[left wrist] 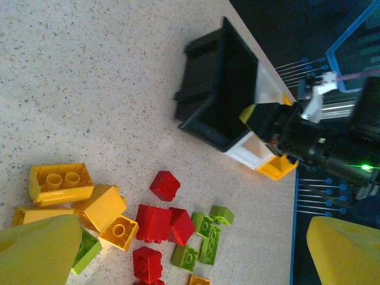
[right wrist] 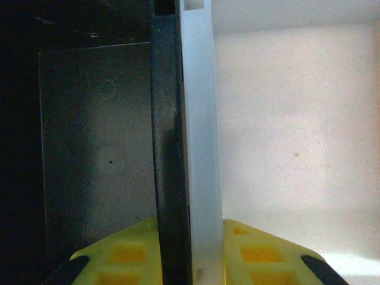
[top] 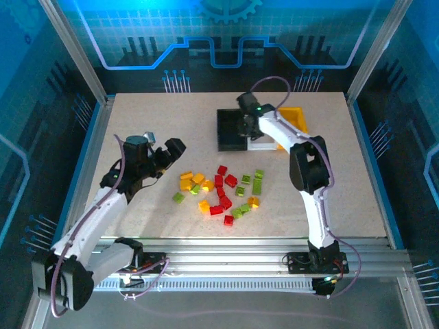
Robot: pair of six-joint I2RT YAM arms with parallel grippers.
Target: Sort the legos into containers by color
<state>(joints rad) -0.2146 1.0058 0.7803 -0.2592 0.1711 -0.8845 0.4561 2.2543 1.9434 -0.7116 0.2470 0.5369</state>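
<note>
Red, lime green and orange-yellow legos (top: 223, 192) lie in a loose pile mid-table; in the left wrist view red ones (left wrist: 155, 222), green ones (left wrist: 208, 237) and yellow ones (left wrist: 59, 181) show. The black bin (top: 230, 133), white bin (top: 264, 145) and yellow bin (top: 295, 118) stand in a row at the back. My right gripper (top: 247, 127) is shut on the touching walls of the black bin (right wrist: 169, 148) and white bin (right wrist: 202, 148), one finger (right wrist: 124, 255) inside each. My left gripper (top: 175, 152) hovers open left of the pile, holding nothing (left wrist: 193, 255).
The right arm (top: 305, 164) reaches over the white bin and hides most of it. Bare tabletop (top: 137, 116) lies left of the bins and around the pile. A metal rail (top: 226, 243) runs along the table's near edge.
</note>
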